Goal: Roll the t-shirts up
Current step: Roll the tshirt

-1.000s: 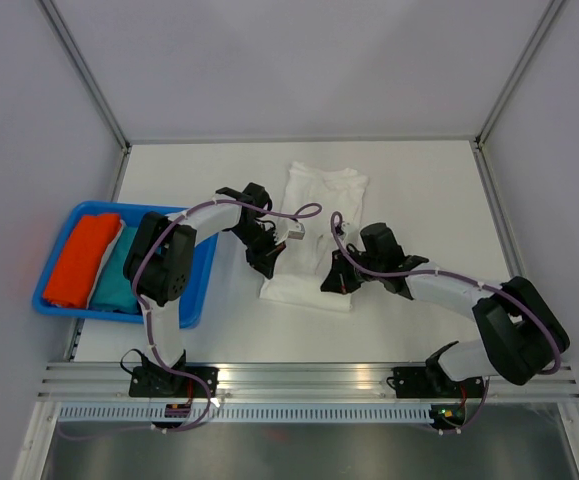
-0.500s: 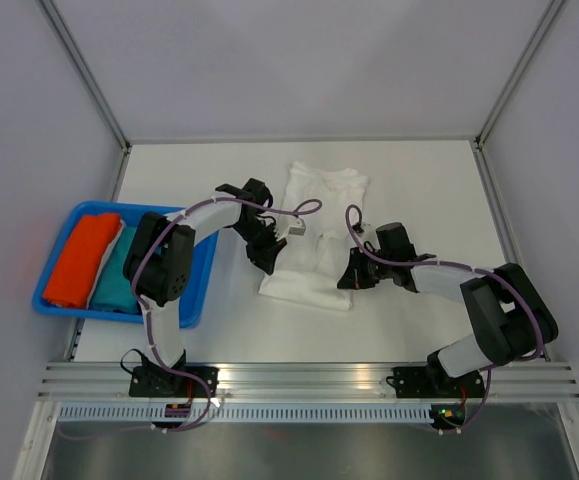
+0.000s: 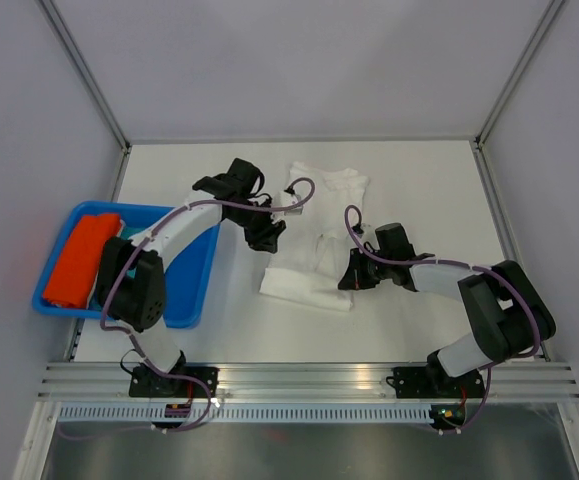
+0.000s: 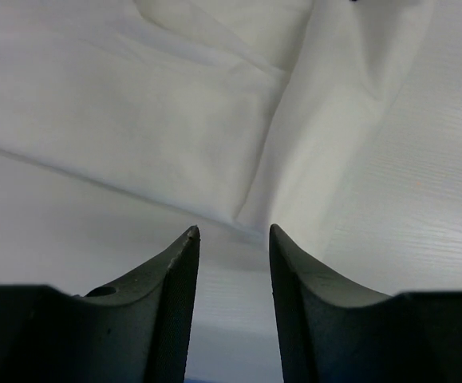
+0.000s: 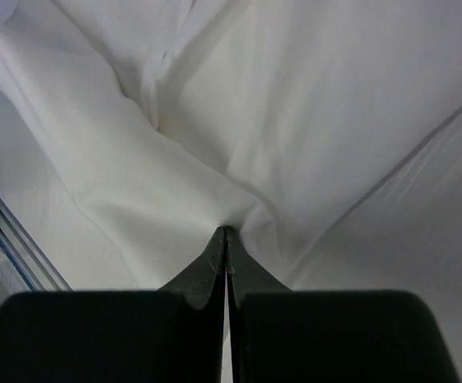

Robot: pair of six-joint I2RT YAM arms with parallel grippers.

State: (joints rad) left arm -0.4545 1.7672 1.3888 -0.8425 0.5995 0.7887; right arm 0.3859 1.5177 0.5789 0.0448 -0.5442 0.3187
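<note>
The white t-shirt (image 3: 319, 225) lies folded lengthwise mid-table, collar end far, hem end near; its print does not show. My left gripper (image 3: 266, 236) is open and empty just off the shirt's left edge. In the left wrist view the shirt's fold (image 4: 175, 120) lies just beyond the parted gripper (image 4: 232, 233). My right gripper (image 3: 350, 279) is at the shirt's near right edge. In the right wrist view that gripper (image 5: 227, 233) is shut on a pinch of the shirt's fabric (image 5: 294, 104), which puckers at the tips.
A blue tray (image 3: 197, 285) stands at the left with an orange rolled garment (image 3: 77, 258) in it; my left arm crosses over its right part. Metal rails run along the table's near edge (image 3: 299, 380). Grey walls enclose the table.
My left arm has swung out to the left and its gripper has shifted a little farther along the shirt's left edge. My right gripper moved right to the shirt's right edge and pinches it.
</note>
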